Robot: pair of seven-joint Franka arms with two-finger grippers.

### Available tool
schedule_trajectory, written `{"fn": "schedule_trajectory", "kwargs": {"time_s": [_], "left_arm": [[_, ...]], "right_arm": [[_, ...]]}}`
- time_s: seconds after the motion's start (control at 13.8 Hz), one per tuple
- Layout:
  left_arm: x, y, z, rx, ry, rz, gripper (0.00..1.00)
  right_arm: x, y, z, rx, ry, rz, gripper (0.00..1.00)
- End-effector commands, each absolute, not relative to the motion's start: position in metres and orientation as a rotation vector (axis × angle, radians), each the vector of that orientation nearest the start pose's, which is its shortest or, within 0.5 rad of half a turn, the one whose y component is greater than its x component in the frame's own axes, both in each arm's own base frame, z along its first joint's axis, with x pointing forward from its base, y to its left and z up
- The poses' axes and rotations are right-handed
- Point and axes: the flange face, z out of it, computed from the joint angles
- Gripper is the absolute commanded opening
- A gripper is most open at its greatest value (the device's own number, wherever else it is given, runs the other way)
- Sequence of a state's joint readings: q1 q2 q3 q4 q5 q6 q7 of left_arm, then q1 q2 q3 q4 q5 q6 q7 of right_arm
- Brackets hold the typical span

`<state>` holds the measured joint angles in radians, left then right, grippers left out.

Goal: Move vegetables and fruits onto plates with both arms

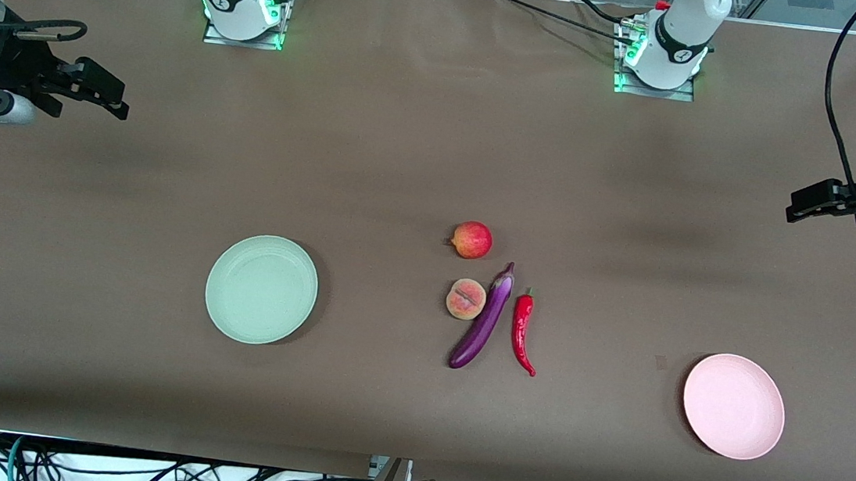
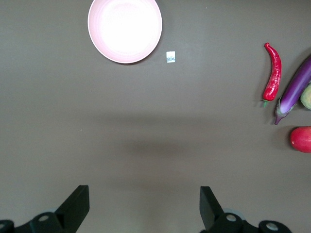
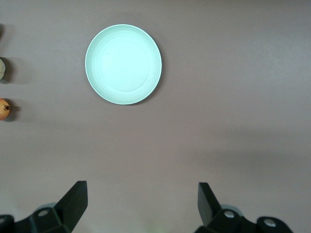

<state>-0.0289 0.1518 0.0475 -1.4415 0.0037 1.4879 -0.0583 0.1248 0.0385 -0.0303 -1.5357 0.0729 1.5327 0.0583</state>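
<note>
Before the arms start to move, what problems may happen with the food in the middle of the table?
1. The peach touches the eggplant, and the chili pepper lies close beside it, so open jaws may push a neighbour.
2. The pomegranate is round and may roll if nudged.
3. All four items sit together, so the left gripper and right gripper might collide there.

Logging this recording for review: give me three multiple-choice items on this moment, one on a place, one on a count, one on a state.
1. What lies directly beside the eggplant, toward the right arm's end?
A. peach
B. mint green plate
C. chili pepper

2. How many plates are on the table?
A. one
B. two
C. three

3. How are both grippers?
A. shut on fruit
B. shut, empty
C. open, empty

Key: 1 A, the peach touches it; 2 B, mint green plate and pink plate; 3 C, left gripper and right gripper show fingers spread.
</note>
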Motion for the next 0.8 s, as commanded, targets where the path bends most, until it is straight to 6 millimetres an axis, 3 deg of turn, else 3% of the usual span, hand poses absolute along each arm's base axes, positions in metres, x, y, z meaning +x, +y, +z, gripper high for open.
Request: {"fn": "schedule_trajectory", "kwargs": {"time_s": [0.0,0.73], "left_arm": [[0.5936,0.0120,0.5969,-3.100,-0.092,0.171,1.00],[0.5964,0.0113,0.5924,-3.099,-0.076,0.178,1.00]], "right_arm": [[0.5569,0.0626,0.6234,-3.086,-0.081,0.075,1.00],[0.5571,0.0623,0.6235,-3.088,-0.093,0.072,1.00]]}}
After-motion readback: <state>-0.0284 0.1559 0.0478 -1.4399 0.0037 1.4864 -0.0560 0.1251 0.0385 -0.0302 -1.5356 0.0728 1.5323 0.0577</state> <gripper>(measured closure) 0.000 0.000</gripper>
